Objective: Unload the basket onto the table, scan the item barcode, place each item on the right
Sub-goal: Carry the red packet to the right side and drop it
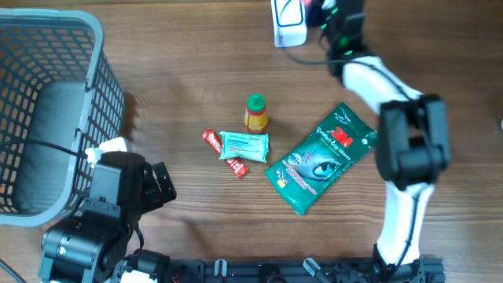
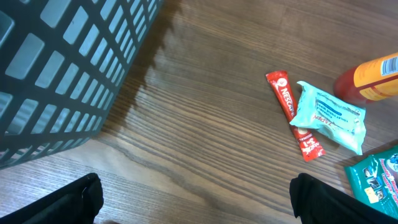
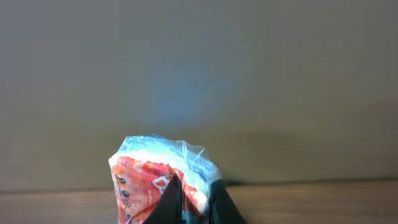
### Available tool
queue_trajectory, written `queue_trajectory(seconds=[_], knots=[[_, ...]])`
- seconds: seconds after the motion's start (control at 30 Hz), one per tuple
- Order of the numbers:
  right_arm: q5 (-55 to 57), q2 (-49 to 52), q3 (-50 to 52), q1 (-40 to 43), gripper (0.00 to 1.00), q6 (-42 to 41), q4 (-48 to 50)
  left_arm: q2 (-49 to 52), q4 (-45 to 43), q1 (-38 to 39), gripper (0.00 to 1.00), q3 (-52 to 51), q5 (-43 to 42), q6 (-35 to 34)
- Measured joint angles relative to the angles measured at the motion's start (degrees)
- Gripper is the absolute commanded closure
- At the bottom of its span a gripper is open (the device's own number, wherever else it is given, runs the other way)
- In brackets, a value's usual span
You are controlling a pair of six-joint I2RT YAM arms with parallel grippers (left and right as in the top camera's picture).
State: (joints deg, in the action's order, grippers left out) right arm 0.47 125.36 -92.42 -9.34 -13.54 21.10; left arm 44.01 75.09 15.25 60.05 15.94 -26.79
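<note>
My right gripper (image 3: pixel 196 185) is shut on an orange-and-white plastic packet (image 3: pixel 146 177), which stands up between the dark fingers against a blurred plain background. From overhead, the right gripper (image 1: pixel 326 12) is at the far edge of the table, right beside a white scanner (image 1: pixel 288 23). The packet can hardly be made out there. My left gripper (image 2: pixel 199 205) hovers wide open over bare wood with nothing between its fingers. In the overhead view the left gripper (image 1: pixel 157 185) sits near the front left, beside the basket.
A grey mesh basket (image 1: pixel 94 47) fills the left side. On the wood lie an orange bottle with a green cap (image 1: pixel 255 112), a red stick sachet (image 1: pixel 224 152), a pale teal packet (image 1: pixel 244 145) and a green 3M pouch (image 1: pixel 321 157).
</note>
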Motion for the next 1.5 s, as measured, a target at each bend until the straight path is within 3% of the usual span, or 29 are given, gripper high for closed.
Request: queue_trajectory(seconds=[0.2,0.47,0.73,0.9,0.97,1.0,1.17,1.2,1.23,1.3,1.5], knots=[[7.3,-10.6,-1.1,8.9,0.96,6.5,-15.8,0.0,0.0,0.0,0.0,0.0,0.0,0.0],[18.6,-10.9,-1.0,22.1,0.96,10.6,-35.8,0.0,0.0,0.0,0.0,0.0,0.0,0.0],[20.6,-9.6,-1.0,37.2,0.96,11.3,-41.2,0.0,0.0,0.0,0.0,0.0,0.0,0.0],[17.9,-5.8,-0.9,42.3,0.94,11.3,-43.5,0.0,0.0,0.0,0.0,0.0,0.0,0.0],[15.9,-4.3,-0.9,43.0,0.87,11.3,-43.8,0.0,0.0,0.0,0.0,0.0,0.0,0.0],[15.3,-3.8,-0.9,43.0,0.79,11.3,-43.8,0.0,0.0,0.0,0.0,0.0,0.0,0.0],[14.2,-3.5,-0.9,42.5,0.67,11.8,-43.4,0.0,0.0,0.0,0.0,0.0,0.0,0.0],[14.4,-3.5,-0.9,42.5,0.6,11.9,-43.4,0.0,0.0,0.0,0.0,0.0,0.0,0.0],[15.0,-3.5,-0.9,42.5,0.47,12.0,-43.7,0.0,0.0,0.0,0.0,0.0,0.0,0.0],[16.7,-3.5,-0.9,42.4,0.0,12.1,-44.3,0.0,0.0,0.0,0.0,0.0,0.0,0.0],[21.0,-4.0,-0.9,42.4,0.0,12.1,-45.9,0.0,0.0,0.0,0.0,0.0,0.0,0.0]])
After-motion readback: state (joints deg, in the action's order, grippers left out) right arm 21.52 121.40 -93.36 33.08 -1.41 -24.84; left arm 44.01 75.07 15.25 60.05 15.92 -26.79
